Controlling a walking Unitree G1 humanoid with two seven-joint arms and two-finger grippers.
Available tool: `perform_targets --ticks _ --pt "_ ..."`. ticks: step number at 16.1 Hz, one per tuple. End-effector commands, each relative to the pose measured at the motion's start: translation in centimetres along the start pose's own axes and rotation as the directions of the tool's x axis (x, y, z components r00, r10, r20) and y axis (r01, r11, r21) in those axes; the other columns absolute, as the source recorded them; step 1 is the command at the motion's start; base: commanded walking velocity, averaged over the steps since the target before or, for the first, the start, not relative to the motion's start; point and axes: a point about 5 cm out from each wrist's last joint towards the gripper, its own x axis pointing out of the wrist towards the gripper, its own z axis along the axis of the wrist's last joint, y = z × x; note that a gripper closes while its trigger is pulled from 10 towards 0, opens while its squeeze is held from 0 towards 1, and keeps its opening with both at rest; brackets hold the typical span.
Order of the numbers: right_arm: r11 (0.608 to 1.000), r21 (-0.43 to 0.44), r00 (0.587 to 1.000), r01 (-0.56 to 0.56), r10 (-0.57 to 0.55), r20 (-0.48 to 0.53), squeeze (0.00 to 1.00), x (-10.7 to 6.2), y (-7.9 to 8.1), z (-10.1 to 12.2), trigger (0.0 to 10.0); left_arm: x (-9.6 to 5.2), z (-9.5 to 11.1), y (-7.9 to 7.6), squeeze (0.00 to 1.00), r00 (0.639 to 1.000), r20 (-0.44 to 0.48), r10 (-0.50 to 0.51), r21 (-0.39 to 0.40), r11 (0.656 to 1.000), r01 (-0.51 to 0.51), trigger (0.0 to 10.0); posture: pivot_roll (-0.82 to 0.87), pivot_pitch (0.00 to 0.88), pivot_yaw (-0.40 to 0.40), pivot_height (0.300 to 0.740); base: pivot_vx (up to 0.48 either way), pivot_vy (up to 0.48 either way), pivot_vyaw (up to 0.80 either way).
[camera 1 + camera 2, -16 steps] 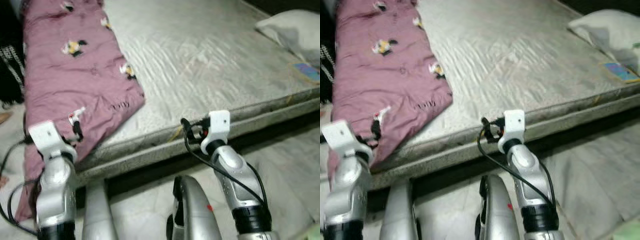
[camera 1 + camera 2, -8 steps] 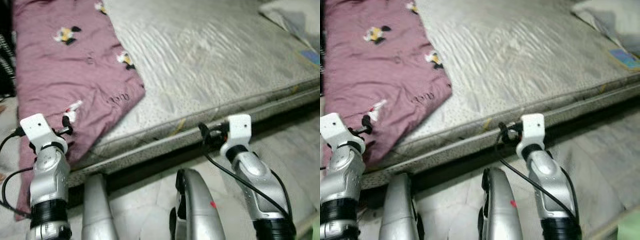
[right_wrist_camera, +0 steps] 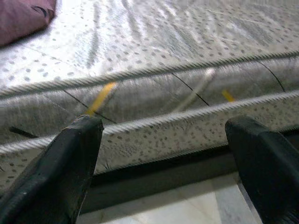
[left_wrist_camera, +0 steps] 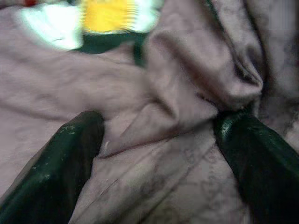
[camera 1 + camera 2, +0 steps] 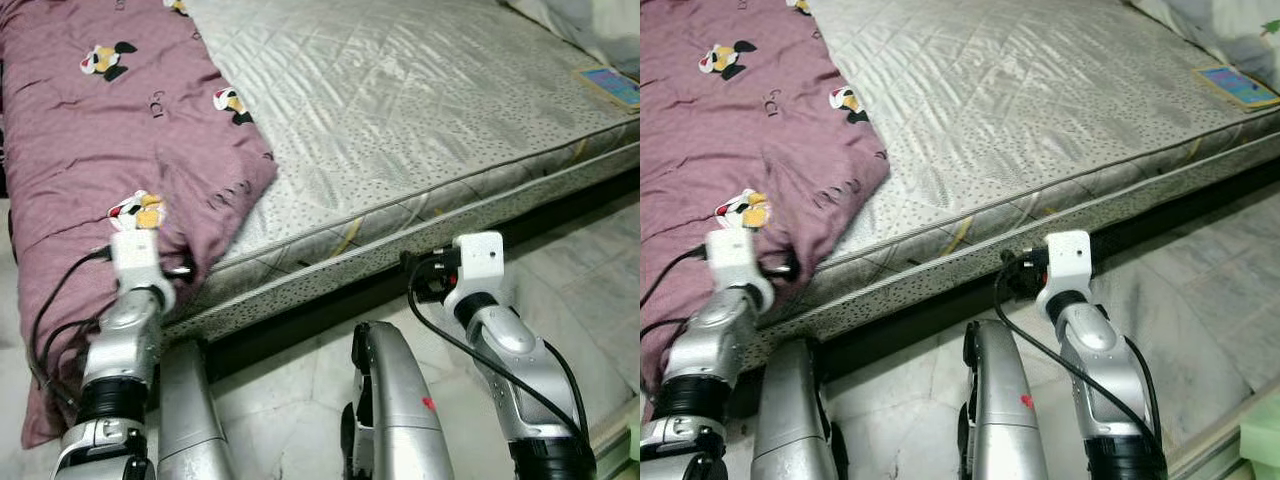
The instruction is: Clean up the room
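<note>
Our left gripper (image 4: 154, 140) is pushed into the mauve cotton blanket with cartoon prints (image 5: 100, 130), its two black fingers (image 4: 56, 168) spread wide with a bunched fold of fabric between them; they press on the cloth but we can't tell that they pinch anything. The left wrist view gives the close detail: creased purple cloth, a blurred yellow and white print patch just beyond the fold. The head views give placement instead: the left gripper sits at the blanket's near corner, where it droops over the edge of the grey quilted mattress (image 5: 400, 120), beside a cartoon print. That blanket lies along the left side of the mattress and hangs down toward the floor. Our right gripper (image 3: 163, 140) has its fingers (image 3: 65, 163) wide apart with nothing between them, aimed at the speckled side of the mattress with its piping and yellow marks; a bit of blanket shows at the far corner of that view. In the head views the right arm (image 5: 500, 340) is bent, wrist up, near the mattress edge above the pale tiled floor (image 5: 570, 290), black cable looping off it. The left arm (image 5: 120, 340) reaches down and forward. A small blue-patterned flat item (image 5: 610, 85) lies at the far right mattress edge.
</note>
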Motion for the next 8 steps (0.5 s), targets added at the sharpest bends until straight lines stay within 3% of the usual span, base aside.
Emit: perform_targets --ticks 1,3,5,6,7,8 --pt "1.0 0.002 1.0 -0.007 0.007 0.006 0.0 0.3 0.1 0.2 10.0 -0.2 -1.7 -3.7 0.0 0.98 -0.082 -0.183 0.078 0.979 0.189 10.0 -0.13 0.169 -0.071 0.48 0.0 0.0 0.0" --pt "1.0 0.01 1.0 -0.005 0.005 0.007 0.0 0.5 0.2 0.2 10.0 -1.0 -1.9 -5.8 0.0 0.948 -0.086 -0.307 0.234 0.919 0.318 10.0 -0.13 0.168 -0.074 0.48 0.0 0.0 0.0" --pt "1.0 0.009 1.0 -0.008 0.008 0.007 0.0 0.6 0.3 0.2 10.0 -2.1 -2.0 -7.7 0.0 0.897 -0.093 -0.433 0.382 0.816 0.434 10.0 -0.12 0.166 -0.075 0.48 0.0 0.0 0.0" --pt "1.0 0.009 1.0 -0.008 0.008 0.007 0.0 0.6 0.3 0.2 10.0 -2.2 -2.0 -8.0 0.0 0.888 -0.092 -0.45 0.399 0.801 0.447 10.0 -0.12 0.166 -0.075 0.48 0.0 0.0 0.0" --pt "1.0 0.009 1.0 -0.006 0.006 0.008 0.0 0.6 0.2 0.2 10.0 -3.1 -1.9 -9.1 0.0 0.845 -0.085 -0.527 0.475 0.724 0.5 10.0 -0.13 0.165 -0.074 0.48 0.0 0.0 0.0" --pt "1.0 0.009 1.0 -0.004 0.004 0.008 0.0 0.6 0.2 0.2 10.0 -3.4 -1.7 -9.6 0.0 0.832 -0.063 -0.551 0.496 0.706 0.505 10.0 -0.13 0.169 -0.071 0.48 0.0 0.0 0.0"
